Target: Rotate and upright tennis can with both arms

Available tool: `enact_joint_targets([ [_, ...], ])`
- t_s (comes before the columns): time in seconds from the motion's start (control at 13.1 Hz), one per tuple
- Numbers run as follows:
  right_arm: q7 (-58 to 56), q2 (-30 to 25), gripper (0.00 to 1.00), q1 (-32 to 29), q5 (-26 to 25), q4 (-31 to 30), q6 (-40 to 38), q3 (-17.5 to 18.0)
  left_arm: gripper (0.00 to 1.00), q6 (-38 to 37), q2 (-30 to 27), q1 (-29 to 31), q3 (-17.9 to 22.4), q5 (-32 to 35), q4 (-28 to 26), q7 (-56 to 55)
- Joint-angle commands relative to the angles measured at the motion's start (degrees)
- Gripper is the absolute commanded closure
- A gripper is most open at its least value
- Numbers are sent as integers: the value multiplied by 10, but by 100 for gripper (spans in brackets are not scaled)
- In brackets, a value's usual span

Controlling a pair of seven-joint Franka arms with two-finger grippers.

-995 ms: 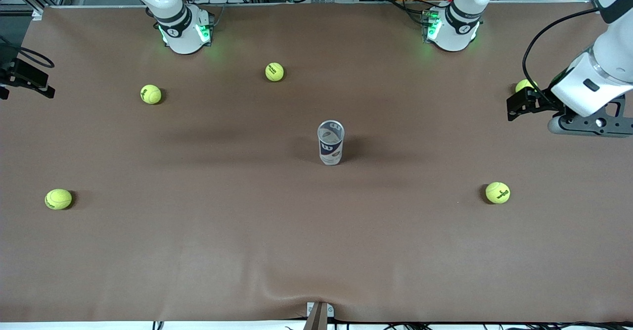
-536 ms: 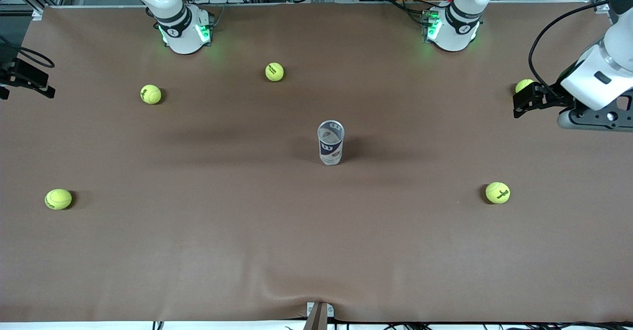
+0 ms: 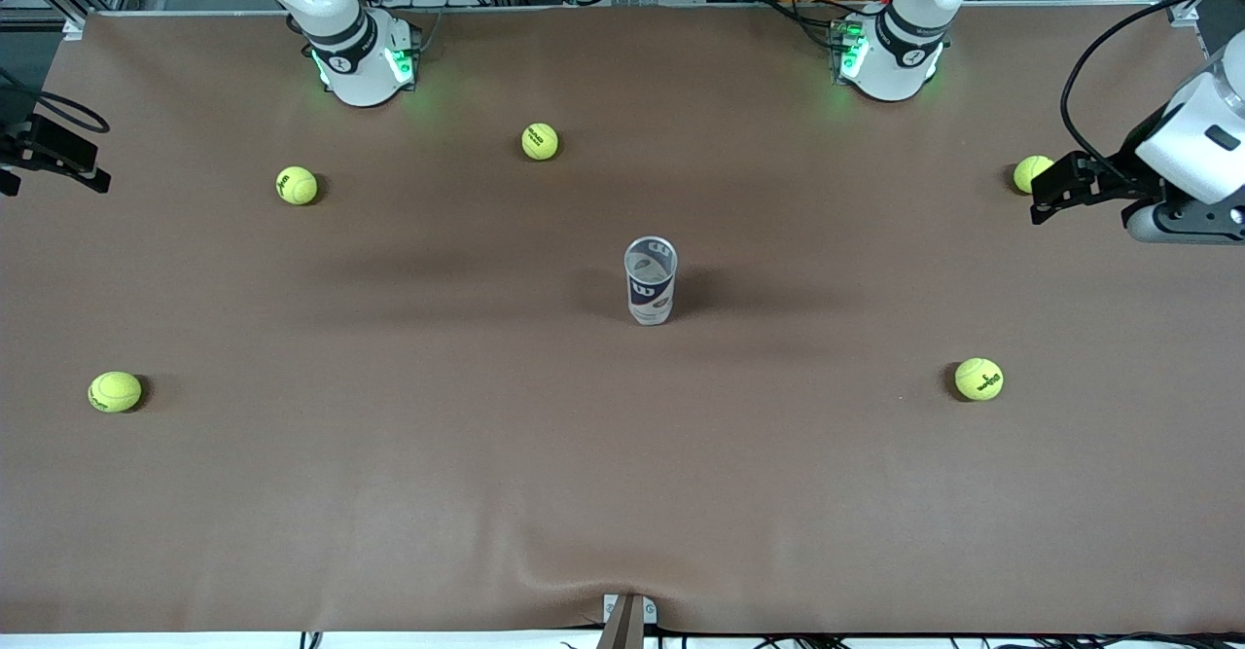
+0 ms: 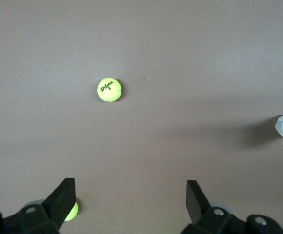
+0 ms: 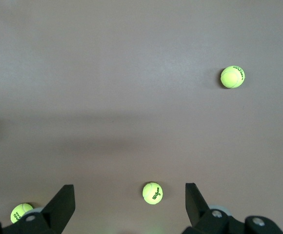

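Tennis can (image 3: 651, 280) upright, well apart from left pincer (image 3: 1046, 192).

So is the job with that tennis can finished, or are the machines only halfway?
It looks done: the tennis can stands upright mid-table, open end up, with nothing touching it. Nothing is in hand: the left hand is open and empty, over the table near a tennis ball at the left arm's end; the right hand is open and empty too. Nothing visible seems left, except perhaps the arms parking.
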Motion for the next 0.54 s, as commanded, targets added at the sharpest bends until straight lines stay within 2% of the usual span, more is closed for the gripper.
enact_joint_targets([
  [0.0,-7,-4,0,1,6,0,-4,0,0,-7,-14,49,-55,1,-10,2],
  [0.46,-7,-4,0,1,6,0,-5,0,0,-31,-3,51,-52,18,24,0],
])
